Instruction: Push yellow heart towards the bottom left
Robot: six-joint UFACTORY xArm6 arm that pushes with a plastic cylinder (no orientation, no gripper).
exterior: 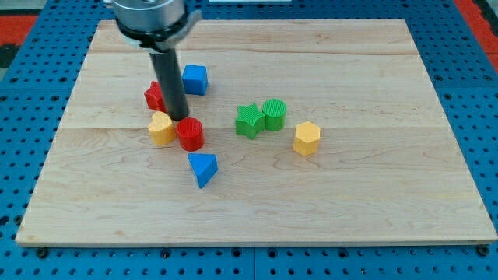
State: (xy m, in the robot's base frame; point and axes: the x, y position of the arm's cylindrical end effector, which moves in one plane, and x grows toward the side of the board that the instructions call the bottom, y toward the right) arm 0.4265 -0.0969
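The yellow heart lies left of the board's middle, touching a red cylinder on its right. My tip stands just above and between these two, close to the heart's upper right side. Behind the rod sits a red block, partly hidden, its shape unclear.
A blue cube lies right of the rod. A blue triangle lies below the red cylinder. A green star and a green cylinder touch near the middle. A yellow hexagon lies to their right. The wooden board ends at blue pegboard.
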